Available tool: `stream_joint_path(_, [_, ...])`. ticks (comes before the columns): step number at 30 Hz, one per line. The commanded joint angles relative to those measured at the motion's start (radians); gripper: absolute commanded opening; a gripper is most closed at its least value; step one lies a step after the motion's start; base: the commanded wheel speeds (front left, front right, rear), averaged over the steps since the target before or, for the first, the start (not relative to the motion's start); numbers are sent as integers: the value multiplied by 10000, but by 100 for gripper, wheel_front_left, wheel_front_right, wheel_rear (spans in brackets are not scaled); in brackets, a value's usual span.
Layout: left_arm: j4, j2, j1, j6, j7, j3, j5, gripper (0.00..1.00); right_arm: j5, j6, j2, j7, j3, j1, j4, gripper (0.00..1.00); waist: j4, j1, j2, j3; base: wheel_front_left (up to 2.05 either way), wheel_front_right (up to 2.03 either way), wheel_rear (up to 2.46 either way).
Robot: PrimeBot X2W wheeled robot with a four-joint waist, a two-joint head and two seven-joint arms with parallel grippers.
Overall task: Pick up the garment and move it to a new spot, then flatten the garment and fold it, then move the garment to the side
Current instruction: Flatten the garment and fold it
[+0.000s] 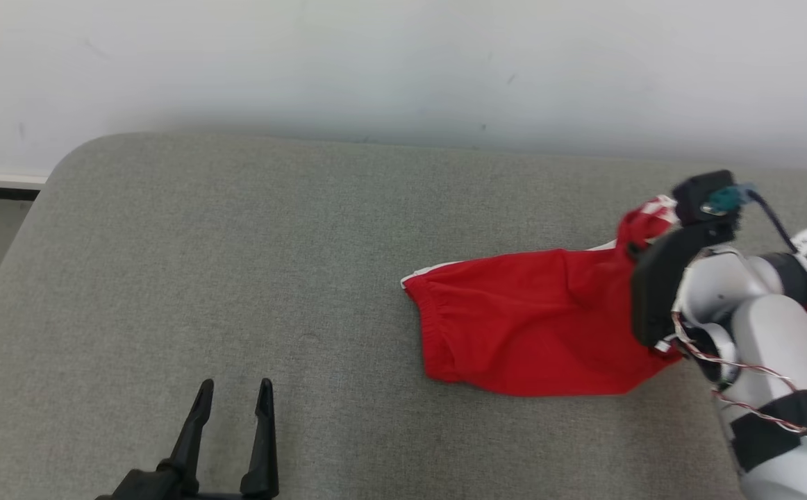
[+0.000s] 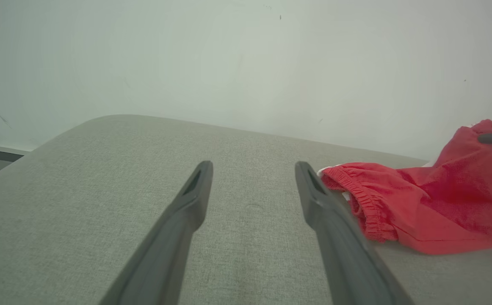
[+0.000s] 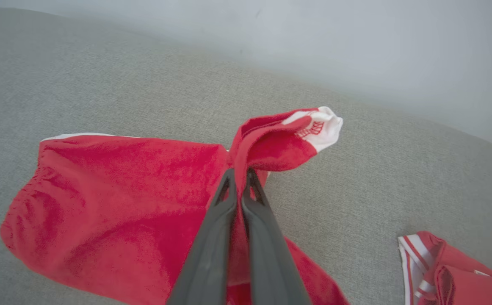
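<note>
- Toward the right edge of the surface [image 1: 237,278], the garment [image 1: 528,319] lies mostly slack, with one hem bunch lifted.
- At that bunch the right gripper [image 3: 238,176] pinches the cloth, fingers pressed together, likely to carry it elsewhere.
- Near the front edge the left gripper [image 1: 233,396] stands spread and empty, clear of the cloth, probably until flattening.
- Right wrist view makes the pinch plain; in the head view the arm [image 1: 758,326] covers it.

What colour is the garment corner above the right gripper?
The corner is white with red stitching; garment otherwise red. Right wrist view.
</note>
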State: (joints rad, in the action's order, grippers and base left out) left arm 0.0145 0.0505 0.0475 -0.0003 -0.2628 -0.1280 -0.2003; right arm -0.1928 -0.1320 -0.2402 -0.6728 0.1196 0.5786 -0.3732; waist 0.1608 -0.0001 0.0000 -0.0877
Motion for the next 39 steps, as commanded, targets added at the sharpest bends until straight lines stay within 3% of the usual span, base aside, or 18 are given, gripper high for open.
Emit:
stream_joint_path(1, [53, 2, -187, -26, -19, -67, -119, 100, -100, 26, 119, -80, 249, 187, 41, 0, 112, 1, 0, -117, 0, 0, 0])
stream_joint_path(12, [162, 4, -701, 99, -19, -502, -483, 100, -709, 26, 1456, -142, 2318, 969, -979, 0, 739, 1, 0, -667, 0, 0, 0])
stream_joint_path(19, [188, 4, -730, 186, -19, -545, -619, 100, -961, 26, 1818, 222, 3002, 1132, -1958, 3, 944, 1, 0, -732, 0, 0, 0])
stream_joint_path(21, [184, 4, -712, 198, -19, -527, -633, 100, -1286, 26, 1883, 315, 3161, 1100, -2091, 47, 943, 1, 0, -727, 0, 0, 0])
stream_joint_path(22, [182, 4, -692, 221, -19, -511, -639, 100, -1581, 26, 1878, 367, 3181, 1079, -2093, 100, 924, 1, 0, -719, 0, 0, 0])
stream_joint_path(28, [157, 4, -529, 245, -19, -340, -571, 100, -3459, 26, 1889, 1176, 2956, 1236, -1296, 100, 658, 1, 0, -580, 0, 0, 0])
stream_joint_path(31, [123, 5, -501, 223, -19, -287, -528, 100, -3304, 26, 1842, 1551, 2639, 1294, -1160, 100, 551, 1, 0, -525, 0, 0, 0])
stream_joint_path(36, [84, 7, -458, 149, -19, -315, -508, 100, -2443, 26, 1078, 2494, 1498, 930, -1221, 100, 445, 1, 0, -429, 0, 0, 0])
stream_joint_path(37, [84, 5, -463, 139, -19, -341, -505, 100, -2191, 25, 904, 2685, 1277, 802, -1291, 40, 445, 1, 0, -420, 0, 0, 0])
stream_joint_path(38, [72, 4, -478, 136, -19, -377, -508, 100, -1898, 25, 696, 2877, 1136, 660, -1377, 0, 454, 1, 0, -421, 0, 0, 0])
stream_joint_path(39, [67, 5, -489, 136, -19, -406, -517, 100, -1626, 25, 512, 3003, 1042, 484, -1514, 0, 467, 1, 0, -419, 0, 0, 0])
